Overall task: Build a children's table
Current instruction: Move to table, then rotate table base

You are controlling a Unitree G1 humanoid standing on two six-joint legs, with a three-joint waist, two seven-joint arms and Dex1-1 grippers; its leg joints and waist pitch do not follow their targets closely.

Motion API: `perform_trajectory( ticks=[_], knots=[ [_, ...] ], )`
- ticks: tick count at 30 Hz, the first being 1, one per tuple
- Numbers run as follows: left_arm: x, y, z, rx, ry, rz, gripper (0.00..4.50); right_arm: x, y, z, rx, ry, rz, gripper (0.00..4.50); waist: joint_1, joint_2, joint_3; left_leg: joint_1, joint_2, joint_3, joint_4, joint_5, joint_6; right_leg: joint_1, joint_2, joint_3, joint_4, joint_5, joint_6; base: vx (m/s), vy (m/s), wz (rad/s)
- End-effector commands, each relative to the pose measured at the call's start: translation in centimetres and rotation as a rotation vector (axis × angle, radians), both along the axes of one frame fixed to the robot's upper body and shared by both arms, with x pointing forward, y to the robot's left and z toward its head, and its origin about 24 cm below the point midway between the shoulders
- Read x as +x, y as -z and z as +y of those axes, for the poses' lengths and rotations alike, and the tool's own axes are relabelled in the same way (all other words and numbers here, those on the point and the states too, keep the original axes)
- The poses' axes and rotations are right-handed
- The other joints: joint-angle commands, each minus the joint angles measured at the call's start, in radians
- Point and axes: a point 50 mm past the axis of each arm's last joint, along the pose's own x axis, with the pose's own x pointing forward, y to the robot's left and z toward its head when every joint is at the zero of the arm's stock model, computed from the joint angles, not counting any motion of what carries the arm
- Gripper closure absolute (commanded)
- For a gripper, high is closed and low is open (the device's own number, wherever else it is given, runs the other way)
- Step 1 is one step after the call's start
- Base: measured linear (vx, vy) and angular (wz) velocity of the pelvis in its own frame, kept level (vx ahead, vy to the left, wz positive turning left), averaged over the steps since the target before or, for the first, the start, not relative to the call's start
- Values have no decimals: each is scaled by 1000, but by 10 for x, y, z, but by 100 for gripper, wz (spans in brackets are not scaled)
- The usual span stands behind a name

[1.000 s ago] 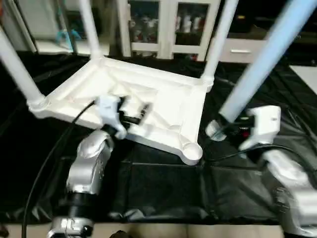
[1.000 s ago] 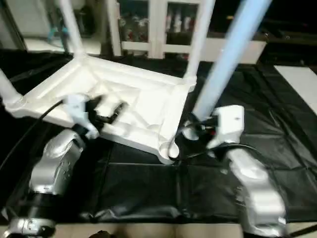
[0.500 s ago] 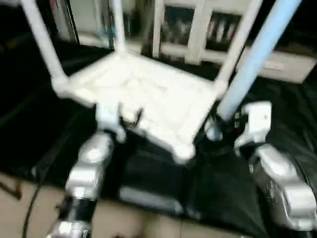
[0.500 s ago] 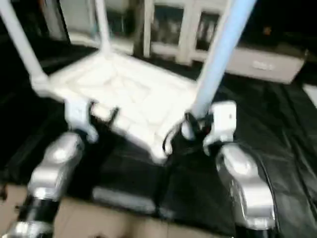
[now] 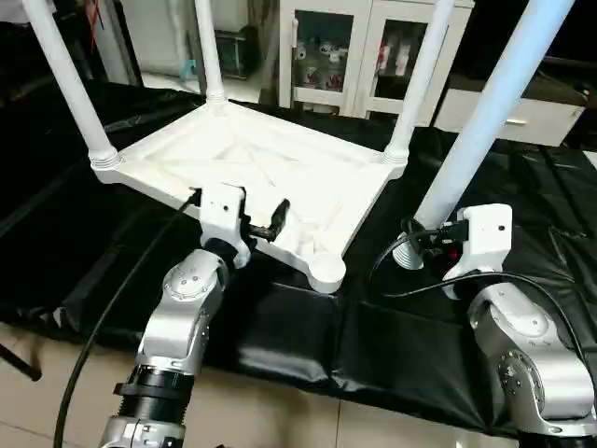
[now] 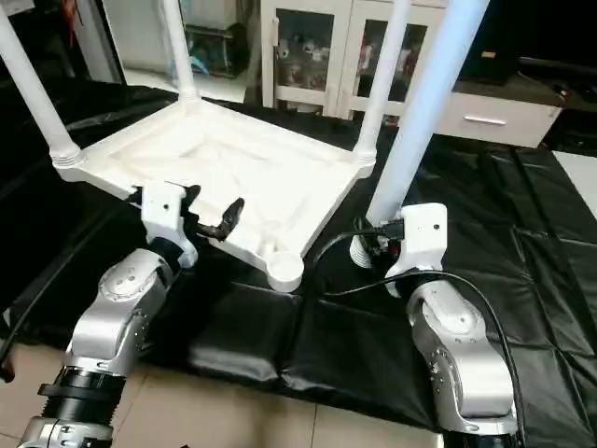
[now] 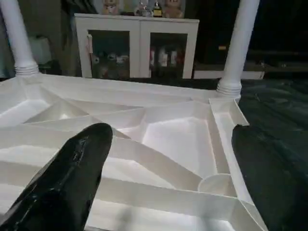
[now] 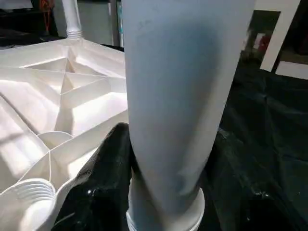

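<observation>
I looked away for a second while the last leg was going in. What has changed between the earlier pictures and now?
Mostly the camera moved, so the picture shifted. The right gripper still holds the fourth leg tilted beside the table top, its end short of the empty corner socket. The left gripper stays open at the near rim. Three legs remain seated.

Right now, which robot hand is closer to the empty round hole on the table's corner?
Left. The left gripper sits at the rim beside the empty corner socket; the right gripper holds the fourth leg farther off.

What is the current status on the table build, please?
Right gripper shut on fourth leg, beside the table top. Left gripper open at the top's near edge. Three legs seated; near corner socket empty. Nothing blocking it.
</observation>
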Motion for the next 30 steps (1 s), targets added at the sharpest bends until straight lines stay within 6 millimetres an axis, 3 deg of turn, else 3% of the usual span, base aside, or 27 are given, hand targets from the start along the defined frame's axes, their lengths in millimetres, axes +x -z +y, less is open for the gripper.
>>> perform_trajectory(
  ticks=[1,4,8,9,11,12,14,15,16,17,19,20,21,22,25,30],
  knots=[
    [0,-7,-8,-8,80,-25,0,-1,-6,-6,-3,13,-21,266,-4,-5,-47,6,39,-9,-83,-227,-2,39,-71,47,-95,-202,-140,0,0,0],
    [-2,-8,-14,12,210,-36,0,-1,-9,-5,-12,-26,-28,266,-2,-4,-52,4,40,-5,-82,-173,11,38,-72,48,-91,-142,-144,0,0,0],
    [-7,-8,-15,135,656,-19,0,-7,-19,-3,-11,-218,-24,266,-1,0,-55,2,38,1,-77,-111,36,39,-73,51,-80,-31,-159,0,0,0],
    [-6,-7,-14,171,696,-6,0,-8,-21,-3,-15,-246,-23,266,0,-1,-53,2,34,2,-77,-107,42,40,-72,49,-83,-24,-161,0,0,0],
    [1,1,-7,331,834,81,0,-16,-24,-6,-54,-355,-12,266,2,15,-53,6,34,2,-76,-110,48,40,-71,50,-81,3,-168,0,0,0],
    [5,3,-4,389,867,107,0,-18,-24,-8,-68,-382,-5,266,1,8,-49,4,34,3,-77,-134,52,43,-72,51,-88,-21,-164,0,0,0],
    [10,6,-1,478,932,160,0,-23,-24,-12,-84,-416,8,266,2,6,-50,2,35,3,-77,-135,50,47,-78,51,-88,-39,-169,0,0,0],
    [13,6,0,524,951,172,0,-25,-24,-13,-85,-431,16,266,3,7,-51,3,36,2,-78,-136,49,48,-81,51,-88,-44,-173,0,0,0],
    [15,7,1,568,969,194,0,-27,-24,-14,-91,-448,22,266,-1,20,-47,4,38,2,-80,-158,40,44,-80,50,-93,-57,-185,0,0,0],
    [17,7,2,595,979,207,0,-28,-24,-14,-94,-459,26,266,0,16,-49,4,40,0,-79,-166,33,49,-82,50,-88,-57,-200,0,0,0],
    [24,9,4,723,978,223,0,-32,-25,-15,-98,-486,37,266,1,25,-48,2,38,0,-77,-157,40,50,-82,50,-89,-44,-215,0,0,0],
    [28,9,4,761,971,225,0,-33,-25,-15,-99,-490,39,266,1,24,-50,2,38,1,-75,-152,42,53,-82,50,-88,-35,-217,0,0,0],
    [32,7,3,787,956,217,0,-34,-25,-14,-99,-490,40,266,3,31,-51,1,40,-2,-75,-136,42,56,-86,50,-82,-10,-228,0,0,0],
    [35,5,0,797,929,202,0,-34,-25,-14,-99,-488,38,266,0,28,-51,-1,39,0,-73,-129,45,56,-84,49,-83,6,-237,0,0,0],
    [43,2,-4,829,908,197,0,-36,-26,-13,-96,-492,37,266,7,32,-54,-1,41,-1,-70,-108,54,60,-87,50,-78,43,-265,0,0,0],
    [48,13,5,1015,871,258,0,-40,-24,-9,-101,-524,47,266,5,33,-56,-1,40,-2,-69,-120,59,63,-86,49,-84,25,-259,0,0,0]
  ],
)
